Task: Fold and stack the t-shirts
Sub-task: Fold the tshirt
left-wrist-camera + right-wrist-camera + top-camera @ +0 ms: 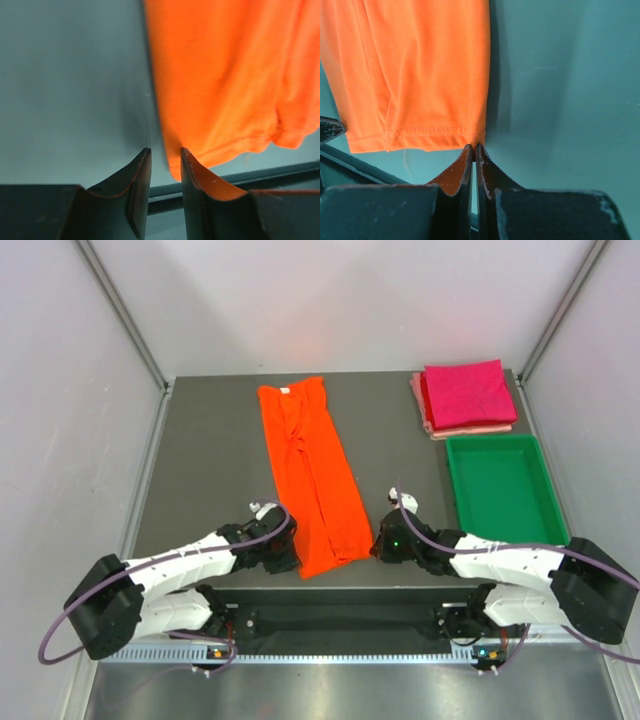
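Just ahead of both pincers: orange t-shirt (pixel 310 480) lies as a long strip, hem nearest | right gripper (pixel 474 146) pinched shut on one hem corner | left gripper (pixel 166 150) narrowly parted, empty, beside the other corner | paired corner holds would probably lift the hem evenly for folding

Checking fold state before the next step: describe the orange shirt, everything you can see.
The orange t-shirt is bright, soft-looking cloth, folded lengthwise into a long strip lying flat on the dark table, neck end far, stitched hem near the front edge. The left claw sits slightly open at the hem's left corner; the right claw, closed, touches its right corner.
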### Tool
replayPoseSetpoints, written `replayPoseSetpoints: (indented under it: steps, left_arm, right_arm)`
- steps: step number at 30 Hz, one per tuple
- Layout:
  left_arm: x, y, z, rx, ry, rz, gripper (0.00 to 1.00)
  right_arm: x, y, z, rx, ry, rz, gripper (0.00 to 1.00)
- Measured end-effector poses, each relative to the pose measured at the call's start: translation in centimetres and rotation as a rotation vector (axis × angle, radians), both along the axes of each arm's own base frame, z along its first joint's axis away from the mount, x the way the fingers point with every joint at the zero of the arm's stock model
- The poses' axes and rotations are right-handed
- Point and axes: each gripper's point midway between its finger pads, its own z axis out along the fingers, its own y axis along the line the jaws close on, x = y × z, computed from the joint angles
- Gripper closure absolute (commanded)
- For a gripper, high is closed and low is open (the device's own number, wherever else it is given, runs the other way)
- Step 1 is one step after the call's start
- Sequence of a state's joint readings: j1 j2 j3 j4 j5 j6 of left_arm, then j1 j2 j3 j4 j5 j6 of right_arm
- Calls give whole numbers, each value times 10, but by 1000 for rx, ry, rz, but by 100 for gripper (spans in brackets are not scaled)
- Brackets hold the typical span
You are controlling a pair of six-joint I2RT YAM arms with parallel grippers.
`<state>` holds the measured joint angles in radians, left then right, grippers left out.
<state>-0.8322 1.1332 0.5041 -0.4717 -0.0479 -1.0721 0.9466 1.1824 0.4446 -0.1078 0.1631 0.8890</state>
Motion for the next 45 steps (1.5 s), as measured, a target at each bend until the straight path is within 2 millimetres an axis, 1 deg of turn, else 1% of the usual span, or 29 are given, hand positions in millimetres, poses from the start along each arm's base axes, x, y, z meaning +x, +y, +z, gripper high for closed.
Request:
replayPoseSetpoints:
  steps: [3,8,15,16,17,19,22,24,30,32,35,38,42,45]
  left_arm:
    - [-4,4,-5,8,11,8,66]
    - [-6,-1,-5,-10,9,16,67]
    - [-10,-8,-5,-37,9,9,71]
    - [-11,-10,-5,-38,10,4,79]
    - [-13,-11,-5,-39,12,-2,84]
    - [-15,-12,-5,-40,12,-11,100]
    - [-17,-12,-6,-27,17,-19,100]
    - [-18,-9,-7,-7,22,-20,100]
    - [-21,10,4,77,12,-14,100]
    - [-23,13,9,76,2,-15,100]
    - [-24,13,13,61,-9,-22,100]
    - [-25,13,12,66,-7,-38,100]
    - [-24,12,13,80,-2,-56,100]
    - [-18,7,19,83,-14,-59,100]
  right_arm:
    - [0,1,-1,0,0,1,100]
    - [0,1,-3,-5,5,2,100]
    - [-1,1,-3,-4,6,4,99]
    - [-1,1,-3,-4,6,4,100]
    - [-1,1,-3,-3,5,4,100]
    - [-1,2,-2,0,3,6,100]
    - [-3,3,0,3,1,10,100]
    - [-8,5,0,2,3,12,100]
    - [-46,21,-4,-12,19,75,100]
    - [-54,22,-6,-33,26,82,100]
    - [-55,24,-6,-60,26,66,100]
    - [-51,23,-2,-83,14,42,100]
    - [-44,22,9,-113,-14,24,100]
    - [-37,27,22,-126,-45,32,100]
